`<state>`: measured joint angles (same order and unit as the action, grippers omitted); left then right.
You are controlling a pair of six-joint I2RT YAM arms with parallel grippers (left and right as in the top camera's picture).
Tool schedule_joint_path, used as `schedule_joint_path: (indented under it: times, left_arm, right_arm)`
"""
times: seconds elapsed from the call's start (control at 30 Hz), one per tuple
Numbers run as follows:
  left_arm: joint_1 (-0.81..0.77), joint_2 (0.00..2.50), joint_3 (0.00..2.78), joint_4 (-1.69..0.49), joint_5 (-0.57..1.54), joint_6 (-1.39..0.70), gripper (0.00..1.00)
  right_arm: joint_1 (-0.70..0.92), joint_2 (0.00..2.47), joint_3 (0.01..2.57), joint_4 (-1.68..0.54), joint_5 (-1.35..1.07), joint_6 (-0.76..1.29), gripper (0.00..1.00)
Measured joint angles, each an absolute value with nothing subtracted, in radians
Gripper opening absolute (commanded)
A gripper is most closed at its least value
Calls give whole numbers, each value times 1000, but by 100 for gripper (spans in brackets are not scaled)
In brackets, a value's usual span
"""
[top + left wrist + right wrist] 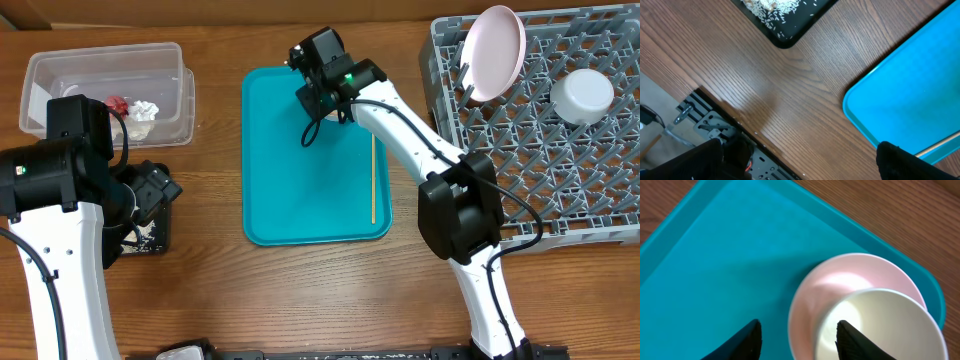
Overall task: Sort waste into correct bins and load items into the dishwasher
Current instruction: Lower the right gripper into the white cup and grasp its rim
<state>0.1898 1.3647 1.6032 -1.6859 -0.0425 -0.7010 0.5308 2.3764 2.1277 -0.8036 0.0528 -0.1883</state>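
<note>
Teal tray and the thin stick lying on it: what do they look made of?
The teal rectangular serving tray looks like moulded plastic, smooth with a soft sheen: uniform colour, rounded raised rim. The thin pale stick looks like bare wood or bamboo: straw-coloured, straight, dull; too thin here to show grain.

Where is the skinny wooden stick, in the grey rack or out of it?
Out. The stick lies flat on the teal tray, along the edge nearest the grey rack, not among its pegs.
</note>
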Motion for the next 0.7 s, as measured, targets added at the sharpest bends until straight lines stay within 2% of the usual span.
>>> schedule_joint_path:
  times: [0.47,0.6,0.7]
  left_arm:
    - [190,1365,1603,-1686,-43,-701,100]
    - [190,1365,1603,-1686,-43,-701,100]
    - [190,1365,1603,-1686,-43,-701,100]
  right_arm:
    - [513,2377,2094,-780,56,-189,41]
    - [513,2381,2085,-778,56,-190,33]
    - [513,2381,2085,-774,56,-188,31]
